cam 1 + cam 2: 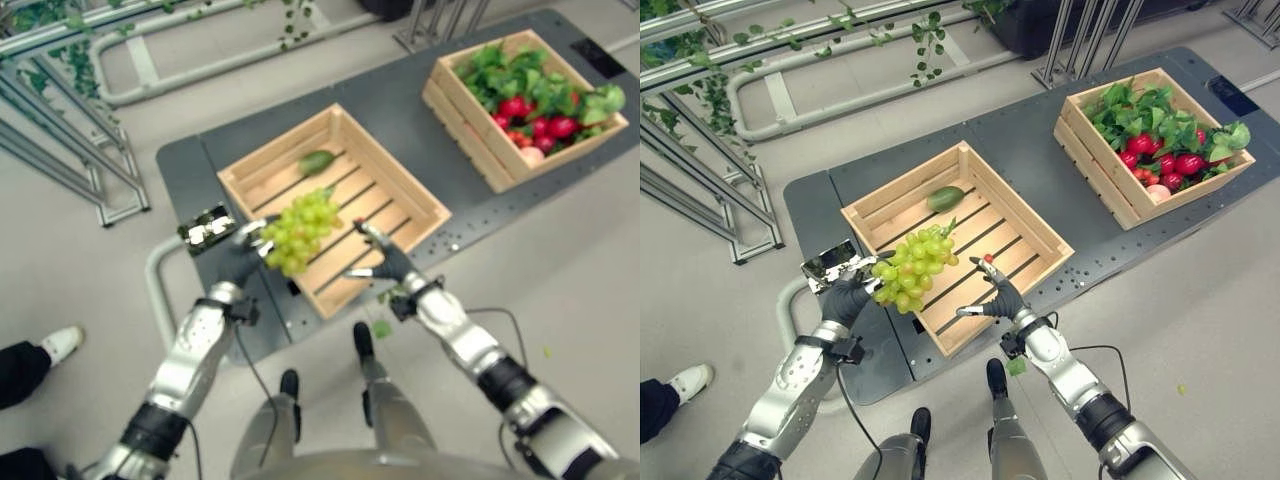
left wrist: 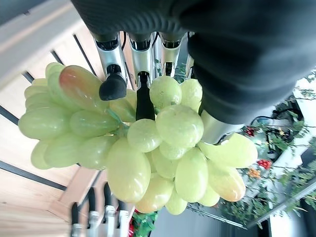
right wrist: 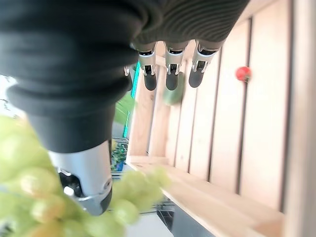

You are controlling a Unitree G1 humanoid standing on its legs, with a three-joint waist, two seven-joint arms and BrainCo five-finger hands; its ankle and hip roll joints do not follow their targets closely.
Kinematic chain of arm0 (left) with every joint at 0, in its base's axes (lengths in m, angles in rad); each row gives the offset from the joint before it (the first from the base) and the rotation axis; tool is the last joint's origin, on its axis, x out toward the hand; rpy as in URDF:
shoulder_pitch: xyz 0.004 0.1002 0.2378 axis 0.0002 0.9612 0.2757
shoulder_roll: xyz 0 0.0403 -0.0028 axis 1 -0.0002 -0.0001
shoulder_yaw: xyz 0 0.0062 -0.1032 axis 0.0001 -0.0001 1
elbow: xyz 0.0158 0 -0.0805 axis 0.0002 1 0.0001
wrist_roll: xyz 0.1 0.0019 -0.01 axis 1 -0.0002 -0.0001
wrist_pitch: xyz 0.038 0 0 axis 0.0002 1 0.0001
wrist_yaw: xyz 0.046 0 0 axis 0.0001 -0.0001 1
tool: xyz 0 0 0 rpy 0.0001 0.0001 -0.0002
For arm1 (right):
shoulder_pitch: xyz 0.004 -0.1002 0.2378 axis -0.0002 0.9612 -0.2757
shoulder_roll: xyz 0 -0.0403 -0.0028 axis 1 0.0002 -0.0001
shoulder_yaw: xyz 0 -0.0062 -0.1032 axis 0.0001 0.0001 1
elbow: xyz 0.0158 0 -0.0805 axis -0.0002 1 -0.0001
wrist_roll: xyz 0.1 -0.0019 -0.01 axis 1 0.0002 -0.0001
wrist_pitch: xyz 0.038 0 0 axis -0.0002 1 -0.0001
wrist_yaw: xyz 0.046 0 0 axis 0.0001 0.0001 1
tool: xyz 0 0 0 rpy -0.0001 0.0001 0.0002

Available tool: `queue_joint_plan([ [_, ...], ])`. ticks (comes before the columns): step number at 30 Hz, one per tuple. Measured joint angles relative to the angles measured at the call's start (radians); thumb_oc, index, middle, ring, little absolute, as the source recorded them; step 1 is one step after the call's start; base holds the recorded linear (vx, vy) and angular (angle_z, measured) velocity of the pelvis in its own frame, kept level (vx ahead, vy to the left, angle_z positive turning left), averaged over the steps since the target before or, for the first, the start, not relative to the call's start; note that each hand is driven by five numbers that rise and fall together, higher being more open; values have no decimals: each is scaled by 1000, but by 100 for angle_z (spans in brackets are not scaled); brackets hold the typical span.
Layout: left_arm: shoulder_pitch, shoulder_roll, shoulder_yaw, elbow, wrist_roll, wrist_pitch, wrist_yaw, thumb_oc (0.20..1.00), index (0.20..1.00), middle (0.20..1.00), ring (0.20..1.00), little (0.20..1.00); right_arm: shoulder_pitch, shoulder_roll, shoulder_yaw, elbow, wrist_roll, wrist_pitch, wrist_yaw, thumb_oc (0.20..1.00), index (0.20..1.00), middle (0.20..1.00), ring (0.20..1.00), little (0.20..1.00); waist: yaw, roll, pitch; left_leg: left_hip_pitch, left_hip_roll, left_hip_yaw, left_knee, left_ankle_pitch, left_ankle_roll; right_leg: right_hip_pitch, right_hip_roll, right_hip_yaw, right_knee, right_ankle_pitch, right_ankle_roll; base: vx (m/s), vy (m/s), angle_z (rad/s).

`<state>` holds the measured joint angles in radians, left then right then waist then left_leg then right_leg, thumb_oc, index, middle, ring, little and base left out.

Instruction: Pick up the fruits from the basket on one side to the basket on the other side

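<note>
- Nearest cam: left hand (image 1: pixel 848 296) at near-left corner of slatted crate, fingers (image 2: pixel 112 81) curled round end of green grape bunch (image 1: pixel 912 266) away from stem, holding it up clear of slats.
- Grape bunch hangs over near-left part of empty-ish crate (image 1: pixel 1020 215), above its left wall; looks not touching wood.
- Right hand (image 1: pixel 1002 299) at near edge of same crate, w/ fingers (image 3: pixel 171 74) straight & relaxed, thumb apart, holding nothing; hovers over near slats, just right of grapes.
- Small red item (image 3: pixel 242 73) on crate slats, seen past right fingers in right wrist view; too small to ID.
- Green oval fruit (image 1: pixel 944 198) lies on slats at far-left corner of crate, well apart from grapes.
- Crate sits on left part of desk, turned at an angle to edges of grey desk (image 1: pixel 1020 130).
- Second crate (image 1: pixel 1092 160) at far-right end of desk, well apart from first; packed w/ leafy greens (image 1: pixel 1150 115) & red fruits (image 1: pixel 1160 165), one pale pinkish fruit (image 1: pixel 1158 192) at near side.
- Shiny small tray-like thing (image 1: pixel 827 264) at near-left corner of desk, just beside left hand; contents unclear.
- Metal pipe frames w/ trailing green vines (image 1: pixel 715 95) on floor beyond desk's left end.
- Person's shoe (image 1: pixel 688 381) on floor, far left, near side.
</note>
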<state>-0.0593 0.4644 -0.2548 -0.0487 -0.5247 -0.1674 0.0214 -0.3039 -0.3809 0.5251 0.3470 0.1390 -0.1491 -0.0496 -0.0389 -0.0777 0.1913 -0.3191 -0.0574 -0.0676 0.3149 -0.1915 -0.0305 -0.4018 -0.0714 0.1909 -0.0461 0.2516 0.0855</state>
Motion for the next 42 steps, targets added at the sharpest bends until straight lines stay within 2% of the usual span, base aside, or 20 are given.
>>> queue_joint_plan([
  [10, 0, 28, 2, -83, -4, 0, -12, 200, 200, 200, 200, 200, 32, -7, -3, -48, 12, 1, 30, 1000, 1000, 1000, 1000, 1000, -1, -2, -11, -3, 1, -18, -13, 13, -8, 0, -1, -16, 0, -10, -6, 4, -9, 5],
  [16, -1, 24, 2, -83, -4, 1, -12, 200, 200, 200, 200, 200, 29, -13, -3, -71, 51, 2, 39, 1000, 1000, 1000, 1000, 1000, 1, -9, -47, -5, 2, -20, -18, 14, -7, 0, -1, -15, -11, -10, -5, 3, -5, 1],
  [22, -7, 4, -1, -83, -5, 4, -10, 200, 200, 200, 200, 200, -36, 23, 3, -74, 129, 4, 46, 1000, 1000, 1000, 1000, 1000, 4, -12, -59, -4, 4, -24, -28, 19, -9, 0, 0, -17, -15, -4, -3, 4, -6, 0],
  [26, -30, -11, -9, -83, -10, 6, -6, 200, 200, 200, 200, 200, -115, 26, 3, -74, 131, 5, 38, 1000, 1000, 1000, 1000, 1000, 6, -12, -60, -4, 4, -32, -29, 21, -13, 3, 1, -23, -15, -2, -6, 12, -19, 5],
  [32, -59, -16, -51, -83, -19, 6, -2, 200, 200, 200, 200, 200, -132, 58, 10, -71, 158, 7, 15, 1000, 1000, 1000, 1000, 1000, 8, -20, -73, 10, 6, -43, -40, 24, -16, 19, 2, -33, -18, -11, -10, 8, -14, 4],
  [36, -75, -24, -68, -84, -33, 6, 1, 200, 200, 200, 200, 200, -130, 94, 31, -58, 269, 7, 7, 1000, 1000, 1000, 1000, 1000, 8, -24, -77, 10, 6, -44, -40, 26, -16, 19, 2, -34, -18, -11, -10, 0, 0, 0],
  [39, -80, -37, -74, -84, -48, 8, 17, 200, 200, 200, 200, 200, -120, 149, 45, -23, 474, 9, 32, 1000, 1000, 1000, 1000, 1000, 9, -27, -79, 10, 7, -45, -41, 27, -17, 19, 2, -35, -19, -10, -9, 0, 0, 0],
  [42, -106, -37, -82, -84, -48, 12, 19, 200, 200, 200, 200, 200, -115, 154, 47, -21, 578, 10, 48, 1000, 1000, 1000, 1000, 1000, 27, -30, -83, 10, 8, -45, -41, 27, -17, 19, 3, -36, -19, -10, -9, 0, 0, 0],
])
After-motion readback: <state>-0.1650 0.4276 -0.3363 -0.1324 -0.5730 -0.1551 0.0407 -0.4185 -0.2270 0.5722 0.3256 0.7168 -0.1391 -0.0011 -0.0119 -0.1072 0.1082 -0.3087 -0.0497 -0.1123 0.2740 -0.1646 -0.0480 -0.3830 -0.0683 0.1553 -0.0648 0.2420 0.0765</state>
